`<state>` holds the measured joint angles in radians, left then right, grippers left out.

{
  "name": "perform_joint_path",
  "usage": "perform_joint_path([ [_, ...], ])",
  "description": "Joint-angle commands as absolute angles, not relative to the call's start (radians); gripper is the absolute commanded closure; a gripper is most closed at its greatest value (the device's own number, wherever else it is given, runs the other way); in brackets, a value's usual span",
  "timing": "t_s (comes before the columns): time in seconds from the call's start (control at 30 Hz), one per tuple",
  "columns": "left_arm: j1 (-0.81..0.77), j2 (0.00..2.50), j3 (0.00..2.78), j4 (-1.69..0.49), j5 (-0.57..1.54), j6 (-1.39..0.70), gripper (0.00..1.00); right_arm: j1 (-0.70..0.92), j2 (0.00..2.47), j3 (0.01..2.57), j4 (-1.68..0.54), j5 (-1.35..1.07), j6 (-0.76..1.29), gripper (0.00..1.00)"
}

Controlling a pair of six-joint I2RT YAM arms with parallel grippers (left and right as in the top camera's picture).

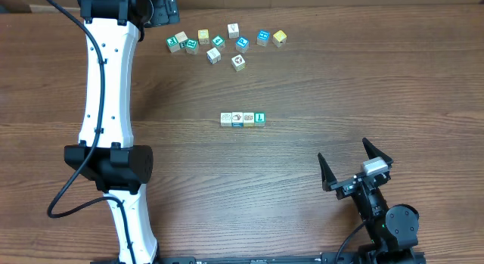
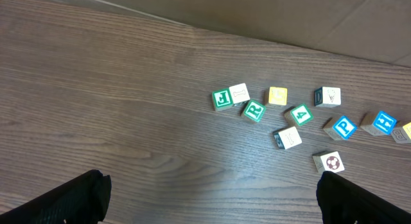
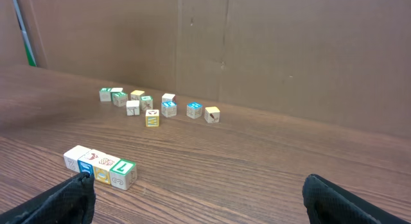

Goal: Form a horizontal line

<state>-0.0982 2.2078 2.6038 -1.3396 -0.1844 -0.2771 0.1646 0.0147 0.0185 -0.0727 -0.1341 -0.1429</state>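
Four tiny cubes stand touching in a left-to-right line (image 1: pixel 243 119) at mid-table: plain white (image 1: pixel 225 119), white with a blue edge (image 1: pixel 237 119), tan (image 1: pixel 248 119) and teal-green with a white letter (image 1: pixel 259 117). The right wrist view shows this line (image 3: pixel 101 166) at lower left, just beyond the left finger. My right gripper (image 1: pixel 350 162) (image 3: pixel 202 198) hovers open and empty, front right of the line. My left gripper (image 2: pixel 212 201) is open and empty over bare wood at the far left, short of the loose cubes. In the overhead view it sits at the top edge (image 1: pixel 162 10).
Several loose white, teal, blue and yellow cubes (image 1: pixel 227 43) (image 2: pixel 302 118) (image 3: pixel 157 105) lie scattered at the table's far side. A brown cardboard wall (image 3: pixel 257 51) rises behind them. The left arm's white links (image 1: pixel 106 90) stretch along the table's left side.
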Motion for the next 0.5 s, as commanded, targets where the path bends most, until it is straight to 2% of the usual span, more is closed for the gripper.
perform_joint_path([
  [0.0, -0.105, 2.212, 2.605, -1.339, -0.191, -0.266, 0.0, 0.169, 0.003, 0.008, -0.07, -0.136, -0.143, 0.0],
  [0.47, -0.105, 2.198, 2.605, -1.339, -0.191, -0.266, 0.0, 0.169, 0.003, 0.008, -0.07, -0.136, -0.143, 0.0],
])
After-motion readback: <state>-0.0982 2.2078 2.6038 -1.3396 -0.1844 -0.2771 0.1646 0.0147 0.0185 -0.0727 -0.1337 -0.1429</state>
